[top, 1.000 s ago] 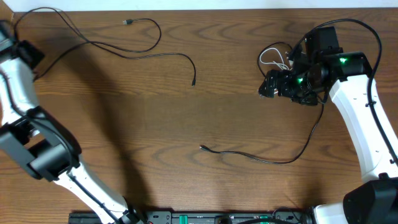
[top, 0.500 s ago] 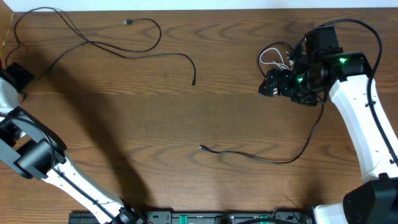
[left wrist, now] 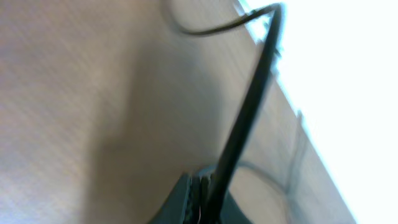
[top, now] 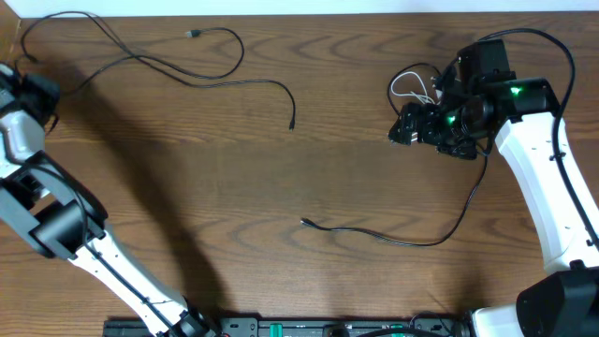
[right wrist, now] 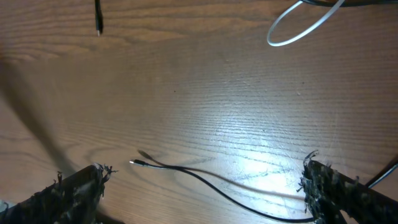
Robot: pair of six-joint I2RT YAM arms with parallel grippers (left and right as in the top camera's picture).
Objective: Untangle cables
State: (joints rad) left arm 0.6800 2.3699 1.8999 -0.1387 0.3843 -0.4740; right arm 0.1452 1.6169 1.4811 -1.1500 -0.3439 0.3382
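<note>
Jaws of the right gripper (right wrist: 205, 180) are held wide apart, with the white cable (top: 410, 91) coiled just beside it, one black cable (top: 374, 235) trailed near it, and the other black cable (top: 187, 81), well apart from it, pinched tight by the left gripper (left wrist: 200, 186)

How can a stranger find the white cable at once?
On the wooden table, go to the far right corner, where the right arm reaches. A small coiled cable lies there, just left of the arm's end. It alone is white and short; the left cable and the near cable are long and black.
</note>
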